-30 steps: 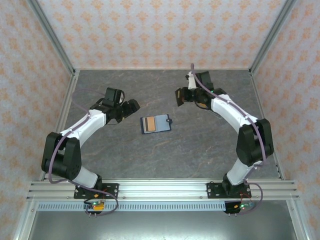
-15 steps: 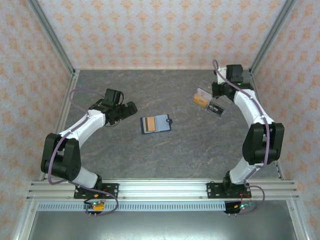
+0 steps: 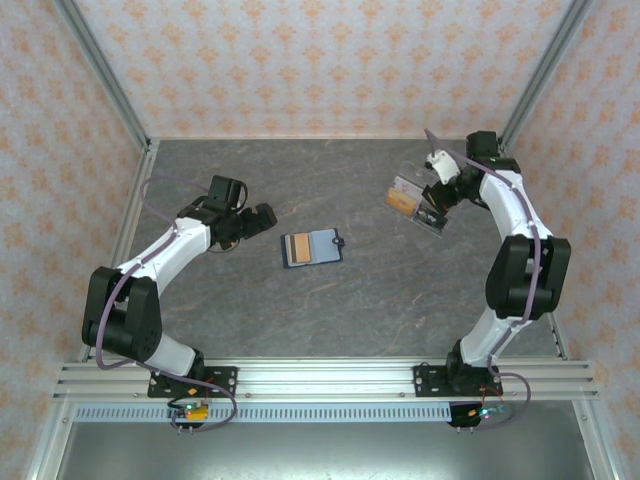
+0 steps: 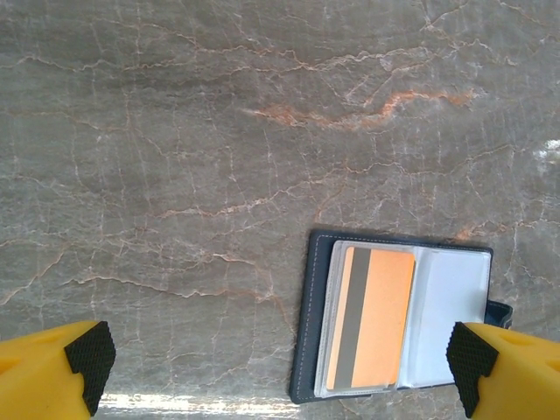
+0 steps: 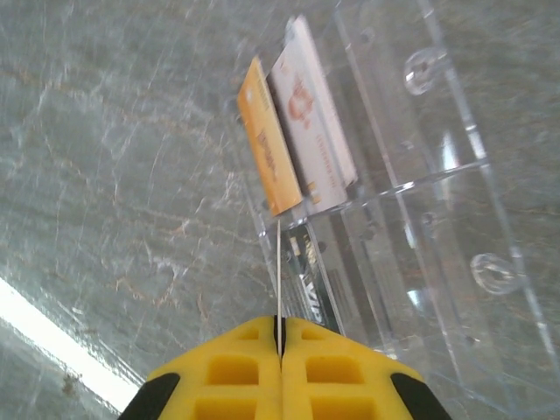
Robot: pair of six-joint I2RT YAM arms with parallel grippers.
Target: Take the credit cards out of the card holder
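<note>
At centre of table card holder lies open with orange card sleeved; wide-open left gripper could shove it, right gripper clamping thin card edge-on could miss clear box.

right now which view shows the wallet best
Left wrist: the wallet lies open and close up, and its orange card with a dark stripe is plain to see. The top view shows the wallet small at mid-table. The right wrist view faces the clear box.
</note>
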